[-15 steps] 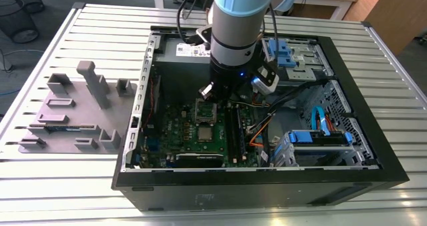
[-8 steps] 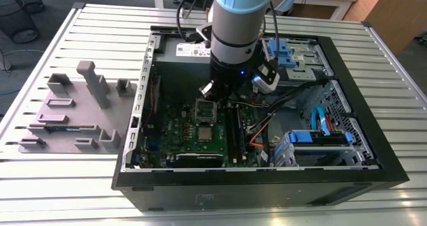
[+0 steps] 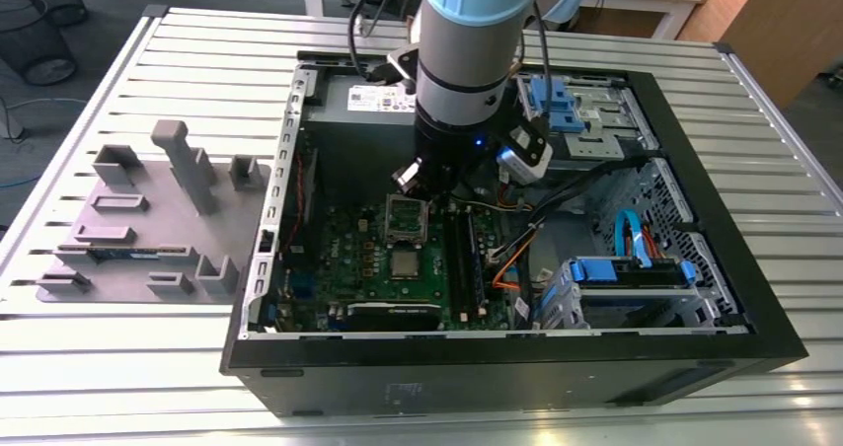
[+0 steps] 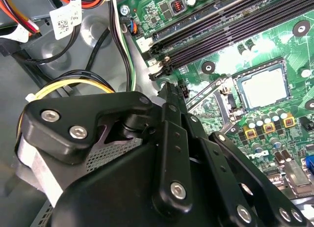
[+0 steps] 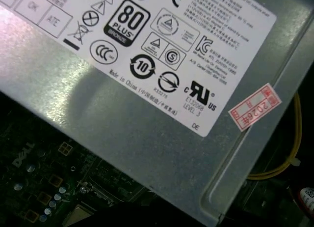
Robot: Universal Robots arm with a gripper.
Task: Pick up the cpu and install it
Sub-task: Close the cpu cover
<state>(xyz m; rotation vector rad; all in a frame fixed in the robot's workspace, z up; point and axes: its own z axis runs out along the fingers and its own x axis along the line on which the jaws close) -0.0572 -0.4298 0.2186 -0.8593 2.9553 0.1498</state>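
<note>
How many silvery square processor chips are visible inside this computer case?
1. The cpu lies flat on the green motherboard, near the case's middle in the exterior view. The arm covers part of the board, so another may be hidden.

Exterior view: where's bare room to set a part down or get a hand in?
Free: bare table slats between the grey fixture and the far edge, and the strip past the case at the exterior view's right. Crowded: the motherboard under the arm, orange cables, blue drive bays.
</note>
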